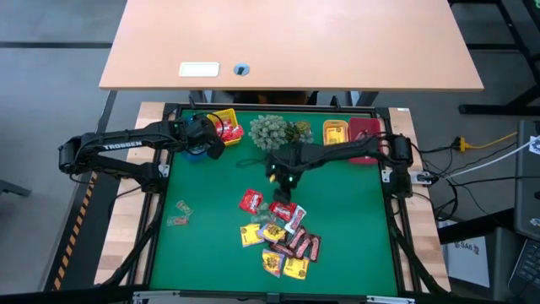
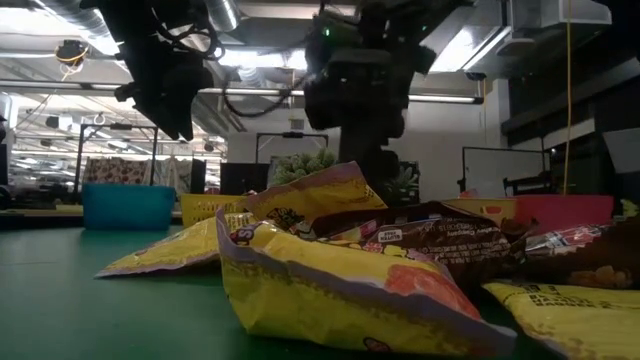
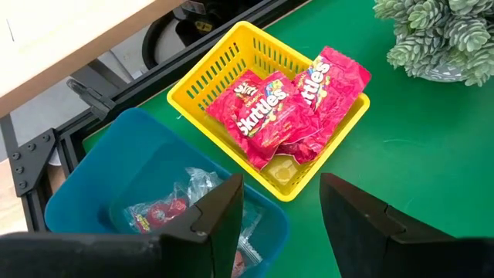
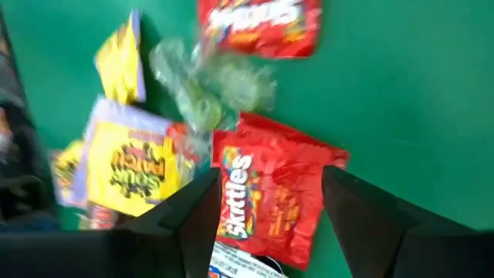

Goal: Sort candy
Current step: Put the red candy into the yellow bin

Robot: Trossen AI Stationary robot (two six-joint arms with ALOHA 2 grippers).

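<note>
Candy lies mostly in a loose heap on the near half of the green desk: red packets, yellow square packets and dark bars overlapping one another, with two pale wrappers apart to the left. Some is already sorted: red packets fill the yellow bin, and clear-wrapped sweets sit in the blue bin beside it.

Over the far edge of the heap, the right end effector points down at a red packet, fingers spread wide with nothing between them. Above the blue bin hangs the left end effector, also well open and empty.

The packets overlap closely, so a closing grip could likely catch a neighbouring yellow packet or the clear wrapper along with the red one, or drag the heap. Slick, flat wrappers may also slip from the fingers.

At the far edge of the green mat stand a grey-green plant, an orange bin and a red bin. A bare wooden table stands behind, and the low view shows a dim workshop with ceiling lights.
</note>
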